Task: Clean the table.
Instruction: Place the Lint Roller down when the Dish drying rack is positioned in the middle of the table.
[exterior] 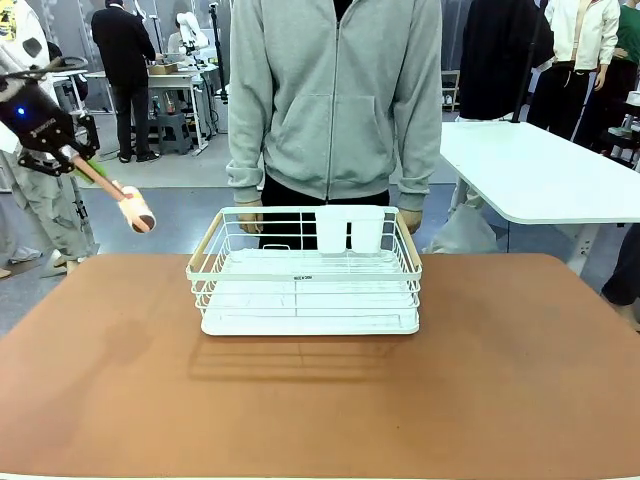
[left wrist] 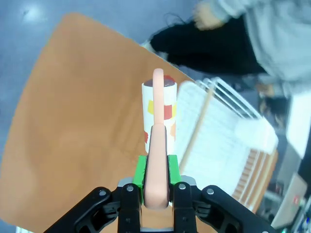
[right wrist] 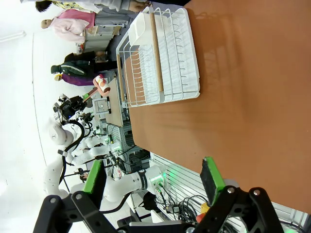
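In the front view, your left gripper (exterior: 72,160) hangs above and beyond the desk's (exterior: 320,400) left far corner, clamped on the pink handle of a lint roller (exterior: 125,203) whose white, patterned head points down toward the middle. The reddish-brown desk spreads across the lower picture, with a white wire dish rack (exterior: 305,275) at its far middle; a person in a grey hoodie (exterior: 335,100) stands just behind the rack, hands hanging at its far corners. In the left wrist view, you see the left gripper (left wrist: 156,182) with its green pads pressed on the lint roller's (left wrist: 159,116) handle, the roller head hovering over the desk (left wrist: 73,136) beside the dish rack (left wrist: 218,141). In the right wrist view, your right gripper (right wrist: 153,177) holds nothing, its fingers spread wide, with the desk (right wrist: 243,97) and the dish rack (right wrist: 160,58) beyond it, seen sideways.
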Robot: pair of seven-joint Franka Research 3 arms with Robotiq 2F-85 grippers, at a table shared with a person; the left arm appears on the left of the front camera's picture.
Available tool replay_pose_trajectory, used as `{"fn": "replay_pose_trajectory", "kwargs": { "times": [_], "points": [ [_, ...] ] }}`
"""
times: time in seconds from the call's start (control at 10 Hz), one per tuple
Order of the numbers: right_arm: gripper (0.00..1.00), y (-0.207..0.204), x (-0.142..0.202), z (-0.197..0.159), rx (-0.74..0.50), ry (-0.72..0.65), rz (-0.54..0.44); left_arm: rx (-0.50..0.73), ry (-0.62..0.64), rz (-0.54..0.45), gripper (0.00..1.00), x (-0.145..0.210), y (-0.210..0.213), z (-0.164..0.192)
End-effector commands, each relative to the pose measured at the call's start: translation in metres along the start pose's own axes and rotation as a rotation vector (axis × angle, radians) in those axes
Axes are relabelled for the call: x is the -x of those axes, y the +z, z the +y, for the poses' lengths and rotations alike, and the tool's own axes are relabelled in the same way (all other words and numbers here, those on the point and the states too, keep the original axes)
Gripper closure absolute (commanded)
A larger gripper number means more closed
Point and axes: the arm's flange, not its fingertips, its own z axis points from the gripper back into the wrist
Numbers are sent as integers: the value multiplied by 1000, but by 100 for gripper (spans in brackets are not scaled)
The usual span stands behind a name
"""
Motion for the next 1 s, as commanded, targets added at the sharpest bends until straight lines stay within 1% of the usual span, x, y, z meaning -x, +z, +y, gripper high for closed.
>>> {"fn": "replay_pose_trajectory", "kwargs": {
  "times": [0.0,0.1,0.3,0.4,0.5,0.7,0.9],
  "points": [
    [0,2,1,2,-7,11,4,-65,237,-85,78,20,-5,-5],
    [0,2,1,2,-7,11,4,-63,367,-149,78,26,-15,-2],
    [0,2,1,2,-7,11,4,-66,558,-193,78,38,-46,2],
    [0,2,1,2,-7,11,4,-58,571,-191,78,44,-62,4],
    [0,2,1,2,-7,11,4,-35,621,-251,78,47,-79,7],
    [0,2,1,2,-7,11,4,-3,692,-288,78,54,-102,15],
    [0,2,1,2,-7,11,4,21,713,-288,78,62,-120,24]
  ]
}}
